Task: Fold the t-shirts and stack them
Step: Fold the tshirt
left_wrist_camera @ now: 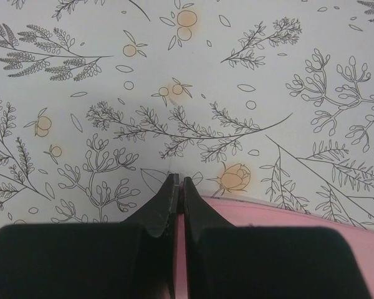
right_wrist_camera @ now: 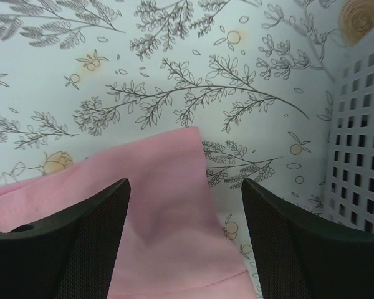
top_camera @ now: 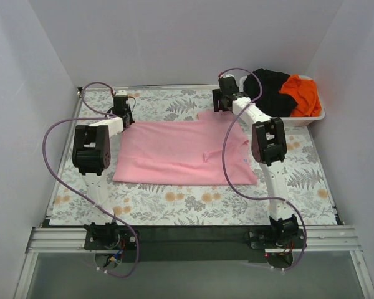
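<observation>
The light pink t-shirt [top_camera: 174,152] lies spread flat on the flowered table cover. My left gripper [top_camera: 123,117] is down at its far left corner. In the left wrist view its jaws [left_wrist_camera: 177,180] are shut, tips just past the shirt's edge [left_wrist_camera: 287,215], with pink cloth showing in the slit between them. My right gripper [top_camera: 223,103] hangs over the far right sleeve. Its jaws [right_wrist_camera: 185,182] stand wide open above the pink sleeve [right_wrist_camera: 156,162], not touching it. The black t-shirt [top_camera: 268,87] and the orange t-shirt [top_camera: 302,93] lie bunched in the basket.
The white lattice basket [top_camera: 308,118] stands at the back right; its wall [right_wrist_camera: 361,124] is close to the right of my right gripper. White walls enclose the table on three sides. The flowered cover [top_camera: 193,202] shows in front of the pink shirt.
</observation>
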Controlling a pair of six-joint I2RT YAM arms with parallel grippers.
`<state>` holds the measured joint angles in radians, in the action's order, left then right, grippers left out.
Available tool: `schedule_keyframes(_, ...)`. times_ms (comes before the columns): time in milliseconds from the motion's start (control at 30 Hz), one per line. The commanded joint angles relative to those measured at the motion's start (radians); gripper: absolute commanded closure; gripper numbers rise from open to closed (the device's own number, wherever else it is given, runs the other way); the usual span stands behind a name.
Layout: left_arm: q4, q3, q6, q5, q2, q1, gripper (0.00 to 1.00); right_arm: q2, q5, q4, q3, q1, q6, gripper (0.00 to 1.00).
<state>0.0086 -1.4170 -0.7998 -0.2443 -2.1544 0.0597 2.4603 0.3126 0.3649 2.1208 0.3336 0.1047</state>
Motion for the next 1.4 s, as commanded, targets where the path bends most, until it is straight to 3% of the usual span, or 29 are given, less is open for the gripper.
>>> schedule_keyframes(0, 0.018, 0.010, 0.011, -0.012, 0.088, -0.004, 1.00, 0.037, -0.007, -0.001, 0.053, -0.007, 0.006, 0.35)
schedule_keyframes(267, 0.025, 0.015, 0.010, -0.006, 0.094, -0.004, 1.00, 0.065, -0.056, -0.001, 0.100, -0.008, 0.013, 0.41)
schedule_keyframes(500, 0.024, 0.013, 0.013, -0.003, 0.091, -0.004, 1.00, 0.080, -0.095, -0.001, 0.091, -0.008, 0.023, 0.55)
schedule_keyframes(800, 0.024, 0.020, 0.014, 0.002, 0.100, -0.006, 1.00, 0.100, -0.096, -0.001, 0.100, -0.021, 0.021, 0.59)
schedule_keyframes(1067, 0.024, 0.016, 0.021, 0.000, 0.097, -0.009, 1.00, 0.115, -0.127, -0.009, 0.105, -0.024, 0.023, 0.98)
schedule_keyframes(1367, 0.050, 0.033, -0.001, 0.000, 0.113, -0.012, 1.00, -0.021, -0.125, -0.106, -0.005, -0.022, 0.024, 0.99)
